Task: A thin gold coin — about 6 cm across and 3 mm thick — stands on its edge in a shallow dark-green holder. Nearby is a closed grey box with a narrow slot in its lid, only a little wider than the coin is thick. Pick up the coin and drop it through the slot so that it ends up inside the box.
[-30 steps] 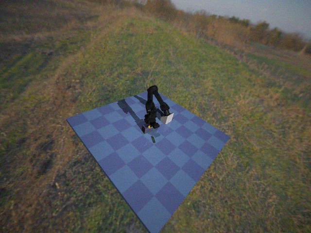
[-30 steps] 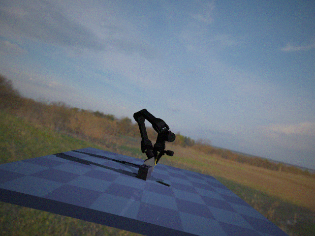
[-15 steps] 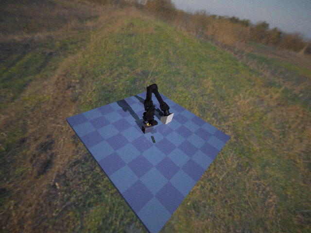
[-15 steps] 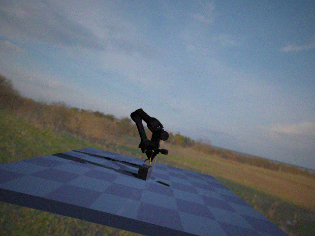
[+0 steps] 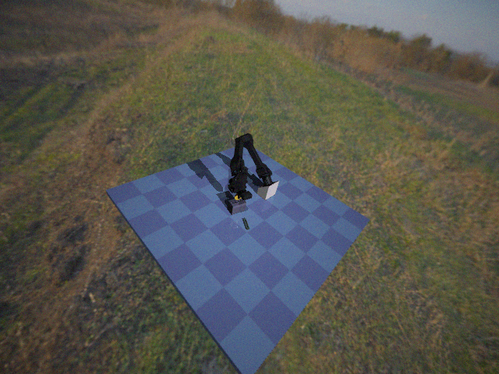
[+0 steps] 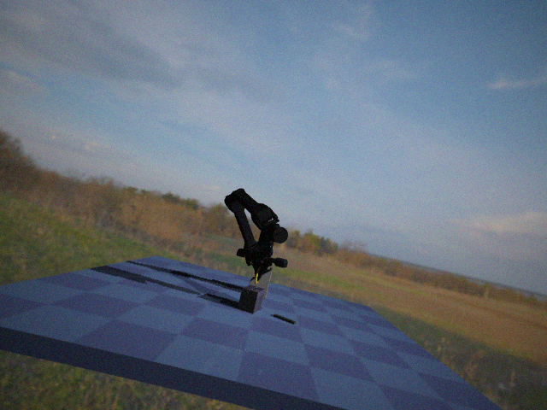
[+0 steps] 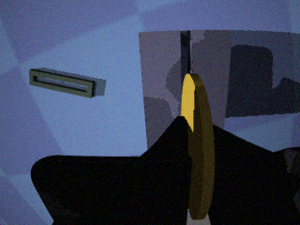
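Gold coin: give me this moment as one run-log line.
phase: align over slot | gripper: shut on gold coin, edge-on | grey box: below, slot in line with coin | green holder: empty, on floor beside box | coin not yet in slot

End effector (image 6: 257, 277) with coin (image 6: 256, 278) above box (image 6: 250, 297)

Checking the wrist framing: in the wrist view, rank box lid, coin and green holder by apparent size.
1. Box lid, largest.
2. Coin, held in the end effector; nearness to the camera inflates it.
3. Green holder, smallest.
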Motion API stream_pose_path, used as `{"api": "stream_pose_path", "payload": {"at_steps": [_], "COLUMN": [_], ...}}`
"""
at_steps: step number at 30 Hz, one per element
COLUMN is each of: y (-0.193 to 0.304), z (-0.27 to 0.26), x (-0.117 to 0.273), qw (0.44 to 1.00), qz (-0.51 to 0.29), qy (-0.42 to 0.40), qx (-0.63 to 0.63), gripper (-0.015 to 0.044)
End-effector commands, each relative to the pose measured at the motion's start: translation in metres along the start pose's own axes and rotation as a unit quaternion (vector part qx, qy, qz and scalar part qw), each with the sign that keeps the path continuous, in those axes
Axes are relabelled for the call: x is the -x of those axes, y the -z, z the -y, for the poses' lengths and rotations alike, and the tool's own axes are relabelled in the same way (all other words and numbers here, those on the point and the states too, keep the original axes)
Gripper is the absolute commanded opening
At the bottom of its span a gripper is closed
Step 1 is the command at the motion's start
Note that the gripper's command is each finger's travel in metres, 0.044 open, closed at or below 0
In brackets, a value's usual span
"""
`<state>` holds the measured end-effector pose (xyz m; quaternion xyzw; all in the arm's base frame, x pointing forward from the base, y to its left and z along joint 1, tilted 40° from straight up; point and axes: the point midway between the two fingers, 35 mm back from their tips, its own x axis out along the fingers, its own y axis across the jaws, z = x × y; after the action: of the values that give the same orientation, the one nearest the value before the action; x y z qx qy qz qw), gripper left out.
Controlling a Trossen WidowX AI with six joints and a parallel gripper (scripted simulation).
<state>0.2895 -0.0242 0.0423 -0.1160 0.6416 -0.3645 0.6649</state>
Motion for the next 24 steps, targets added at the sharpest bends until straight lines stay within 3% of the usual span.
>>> {"api": "stream_pose_path", "payload": {"at_steps": [1, 24], "y": [-0.0002, 0.0005], "z": [-0.0008, 0.0035], "x": [-0.0004, 0.001], "qw": [1.0, 1.0], "qz": [-0.001, -0.003], "qy": [0.0, 0.002], "qx": [-0.001, 0.0], "gripper": [0.0, 0.0]}}
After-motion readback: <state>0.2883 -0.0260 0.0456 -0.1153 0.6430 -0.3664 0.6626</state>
